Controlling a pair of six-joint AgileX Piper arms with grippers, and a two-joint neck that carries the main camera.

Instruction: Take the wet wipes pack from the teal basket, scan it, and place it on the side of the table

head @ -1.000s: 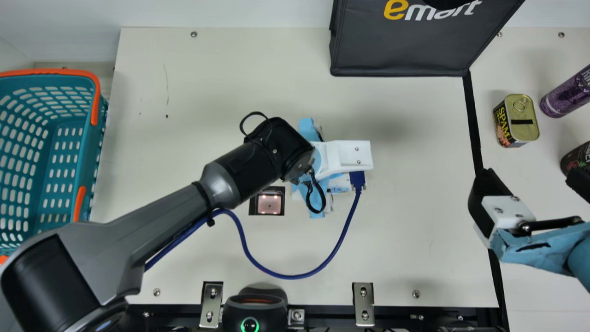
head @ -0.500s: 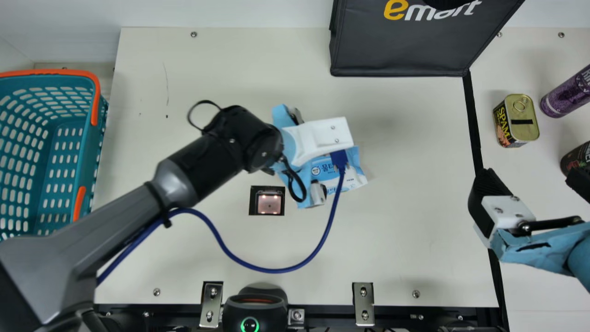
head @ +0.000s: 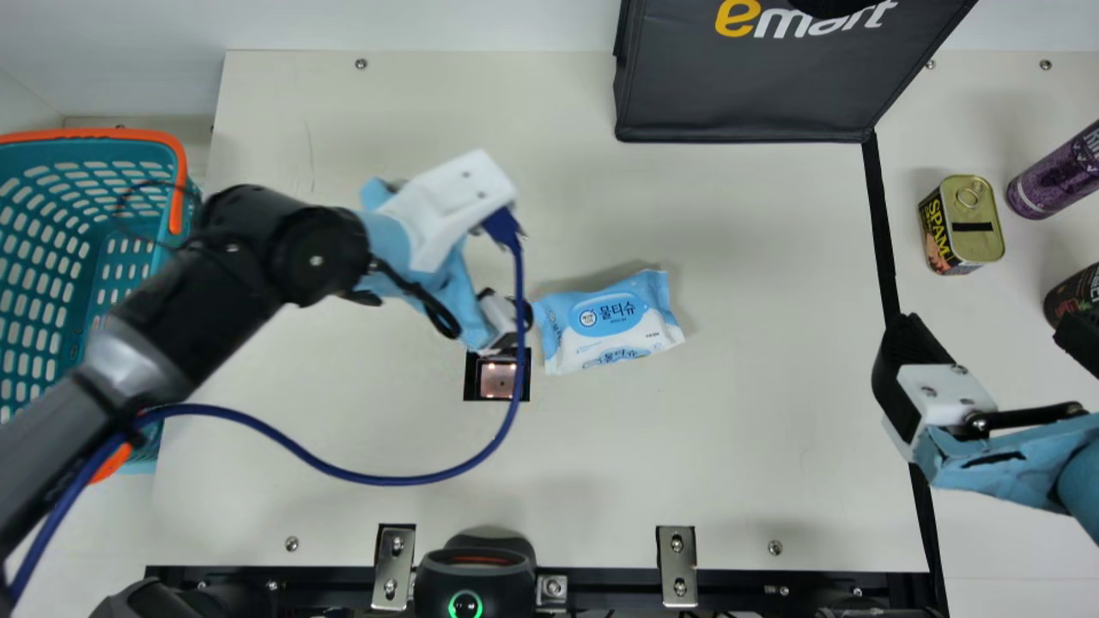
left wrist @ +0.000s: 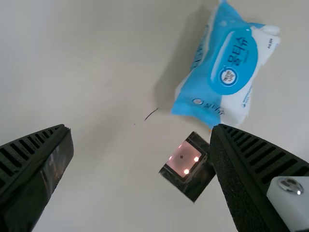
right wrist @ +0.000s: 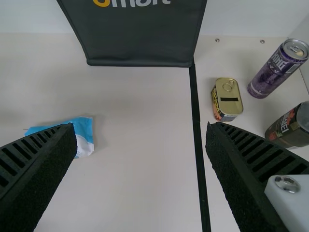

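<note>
Black ribbed left gripper [left wrist: 141, 126] swung toward nine o'clock, wide apart, empty; blue-and-white plastic wipes pack [head: 608, 321] looked soft, best pinched mid-body.

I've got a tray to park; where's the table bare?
Between the wipes pack and the black strip, and at the back between basket and shopping bag. Crowded: beyond the strip, around tin and cans; at the scanner window, near left gripper and cable.
</note>
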